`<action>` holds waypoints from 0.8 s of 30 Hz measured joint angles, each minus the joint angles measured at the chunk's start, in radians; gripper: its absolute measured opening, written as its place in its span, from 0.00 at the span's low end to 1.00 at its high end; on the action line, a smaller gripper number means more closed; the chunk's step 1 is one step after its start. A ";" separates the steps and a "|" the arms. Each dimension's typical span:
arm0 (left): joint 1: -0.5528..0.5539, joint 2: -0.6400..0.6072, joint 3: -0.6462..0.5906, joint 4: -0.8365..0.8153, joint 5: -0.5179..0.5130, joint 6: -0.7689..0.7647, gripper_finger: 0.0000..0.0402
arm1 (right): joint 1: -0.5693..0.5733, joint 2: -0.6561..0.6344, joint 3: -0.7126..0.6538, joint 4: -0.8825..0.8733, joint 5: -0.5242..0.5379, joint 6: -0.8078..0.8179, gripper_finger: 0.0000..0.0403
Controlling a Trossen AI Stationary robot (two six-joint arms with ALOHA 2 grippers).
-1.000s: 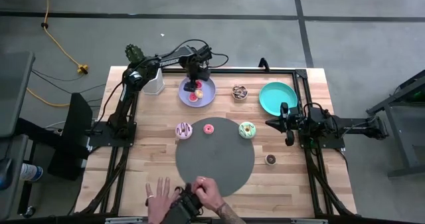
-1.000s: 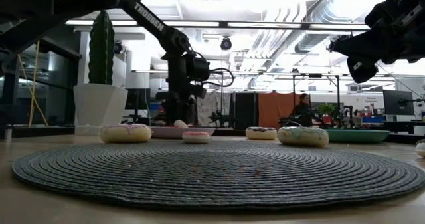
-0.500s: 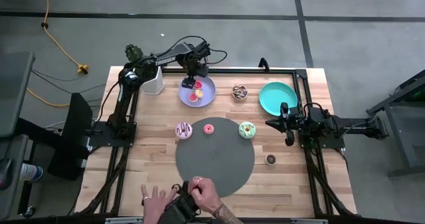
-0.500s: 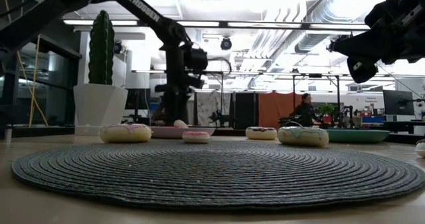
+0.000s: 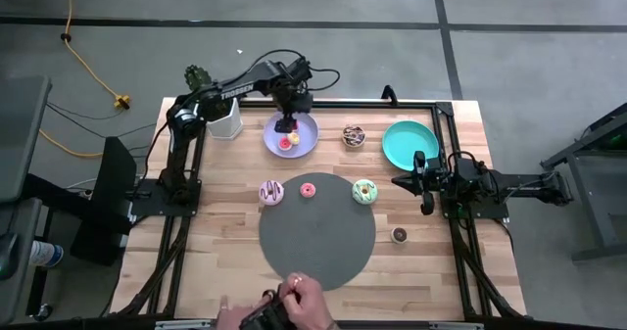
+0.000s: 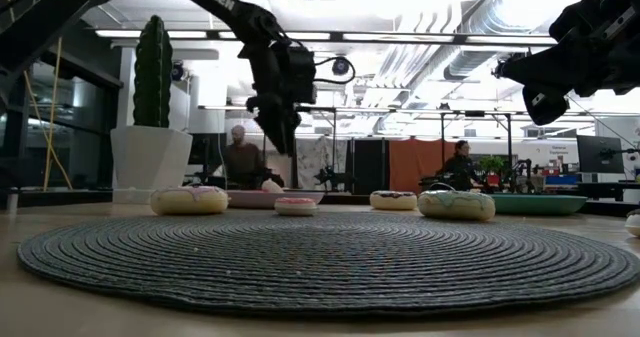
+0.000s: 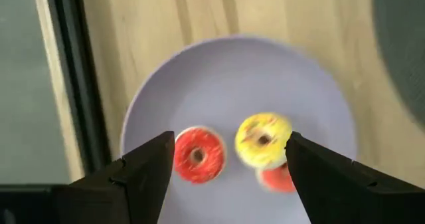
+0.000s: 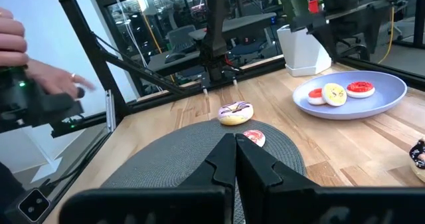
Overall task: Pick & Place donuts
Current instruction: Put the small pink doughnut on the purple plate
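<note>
The left gripper (image 5: 292,115) hangs above the lavender plate (image 5: 308,140) at the far side of the wooden table (image 5: 216,232), its jaws spread apart with nothing between them. Seen from the left wrist, three donuts lie on that plate: a yellow donut (image 7: 263,139) resting partly on a red donut (image 7: 277,178), and another red-iced donut (image 7: 198,155) just beside them. The right gripper (image 5: 427,195) waits above the table's right side near the teal plate (image 5: 409,142), its fingers pressed together and holding nothing.

Along the far edge of the dark grey round mat (image 5: 316,234) sit a white-purple sprinkled donut (image 5: 270,192), a small pink donut (image 5: 308,189) and a green donut (image 5: 364,190). A chocolate donut (image 5: 354,134) lies between the two plates, and a small dark brown donut (image 5: 400,234) sits on bare wood to the right of the mat. A cactus in a white pot (image 6: 152,117) stands at the far left corner. A person's hand (image 5: 306,296) shows at the near edge
</note>
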 joint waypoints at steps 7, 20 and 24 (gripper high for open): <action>-0.058 0.001 0.000 0.001 0.002 -0.313 0.69 | 0.000 0.000 0.000 0.000 0.000 0.000 0.00; -0.226 0.002 0.000 0.005 -0.040 -0.664 0.69 | 0.000 0.000 0.000 0.000 0.000 0.000 0.00; -0.277 0.002 0.000 0.005 -0.040 -0.757 0.69 | 0.000 0.000 0.000 0.000 0.000 0.000 0.00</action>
